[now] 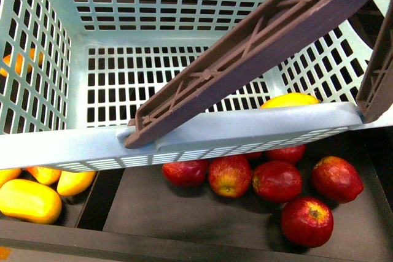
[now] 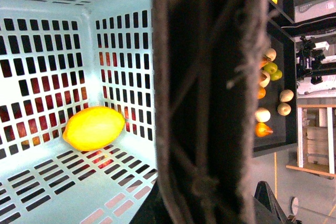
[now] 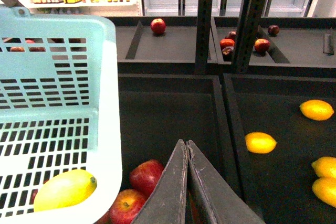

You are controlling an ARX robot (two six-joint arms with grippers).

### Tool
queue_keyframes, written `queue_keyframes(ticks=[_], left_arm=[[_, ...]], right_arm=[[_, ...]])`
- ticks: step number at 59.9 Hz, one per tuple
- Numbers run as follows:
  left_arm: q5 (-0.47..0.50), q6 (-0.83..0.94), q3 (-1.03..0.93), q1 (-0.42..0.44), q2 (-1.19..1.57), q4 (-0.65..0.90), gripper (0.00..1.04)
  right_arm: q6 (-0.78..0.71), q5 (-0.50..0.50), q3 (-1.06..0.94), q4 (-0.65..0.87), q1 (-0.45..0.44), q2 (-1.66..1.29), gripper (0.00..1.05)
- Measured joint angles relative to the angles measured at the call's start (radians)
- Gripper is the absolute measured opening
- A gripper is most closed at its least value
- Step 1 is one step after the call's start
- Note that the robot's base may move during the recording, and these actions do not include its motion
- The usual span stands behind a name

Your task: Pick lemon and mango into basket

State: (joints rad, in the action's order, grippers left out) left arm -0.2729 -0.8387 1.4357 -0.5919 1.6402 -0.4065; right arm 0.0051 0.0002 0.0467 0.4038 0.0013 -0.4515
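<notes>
Front view: basket (image 1: 245, 132) fills most of the picture, brown handle (image 1: 258, 47) lying slantwise across it. One lemon (image 1: 290, 99) inside, against the near wall. Below the basket's near rim: six red apples (image 1: 230, 175), one half hidden under the rim. Off the basket's lower left corner: four orange-yellow fruits. I take the nearest and longest for a mango (image 1: 29, 200). No arm visible.

Left wrist view: lemon (image 2: 94, 127) lies on the basket (image 2: 121, 3) floor by a corner, alone. No mango in there. A dark blurred bar, probably the handle (image 2: 210, 77), blocks the middle. Left gripper's jaws not made out, so I cannot tell their state. Beyond the basket, a dark tray with some ten small fruits (image 2: 270, 69), too small to name.

Right wrist view: right gripper (image 3: 186, 145) hangs just outside the basket (image 3: 107, 103), jaws pressed together, nothing between them. One lemon (image 3: 65, 190) seen inside the basket. Two apples (image 3: 147, 174) just outside the basket. Four yellow fruits (image 3: 261, 142) well apart from the basket in the far bin; lemon or mango, unsure. Five apples on the shelf (image 3: 168, 45) behind.

Judgement: lemon half done, mango step in hand. Next move calls for the jaws to part, reach a mango clear of the basket, grip it across its narrow middle, then lift it over the rim.
</notes>
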Motion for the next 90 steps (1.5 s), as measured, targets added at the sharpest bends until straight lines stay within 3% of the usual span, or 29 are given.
queue_keyframes(ticks=[15, 28, 90], left_arm=[[0.0, 0.0, 0.0, 0.0, 0.0, 0.0, 0.05], [0.0, 0.001, 0.0, -0.004, 0.0, 0.0, 0.05], [0.003, 0.004, 0.0, -0.001, 0.0, 0.0, 0.05]], right_arm=[[0.0, 0.0, -0.001, 0.0, 0.0, 0.0, 0.64], [0.001, 0.004, -0.002, 0.0, 0.0, 0.001, 0.97], [0.0, 0.0, -0.007, -0.002, 0.0, 0.003, 0.96]])
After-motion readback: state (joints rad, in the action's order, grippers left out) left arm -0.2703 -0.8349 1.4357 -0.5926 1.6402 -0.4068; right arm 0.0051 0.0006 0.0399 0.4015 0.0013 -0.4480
